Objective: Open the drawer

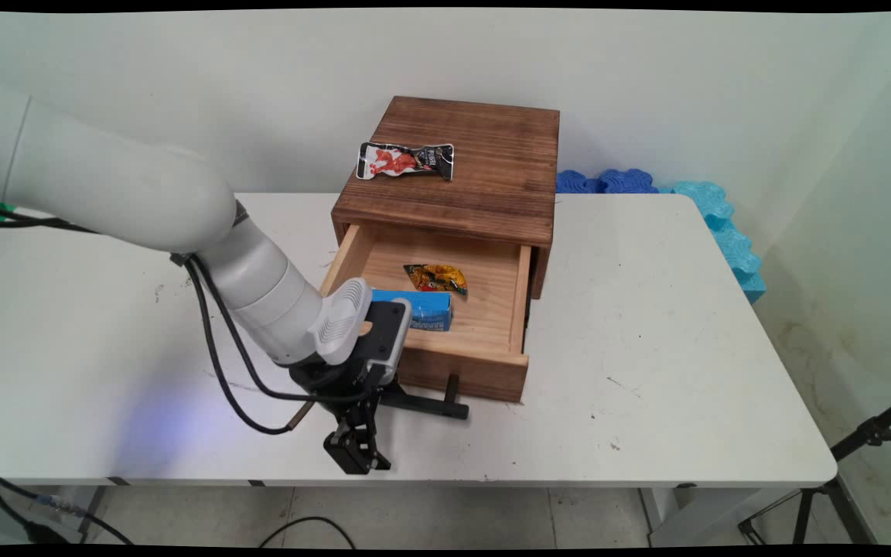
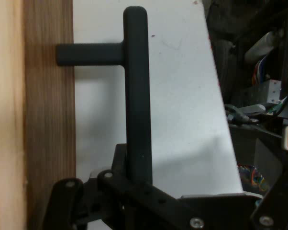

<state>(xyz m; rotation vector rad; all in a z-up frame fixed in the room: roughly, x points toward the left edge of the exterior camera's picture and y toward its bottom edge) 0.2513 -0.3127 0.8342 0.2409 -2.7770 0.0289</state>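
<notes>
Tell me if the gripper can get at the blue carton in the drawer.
Probably yes: the drawer is pulled open, and the blue carton lies uncovered inside. The gripper is low at the handle, so it must lift first.

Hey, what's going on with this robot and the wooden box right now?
The white arm's black gripper is down at the black bar handle of the pulled-out wooden drawer. Inside lie a blue carton and a yellow-orange packet. A red-and-black sachet rests on top of the dark wooden box.
</notes>
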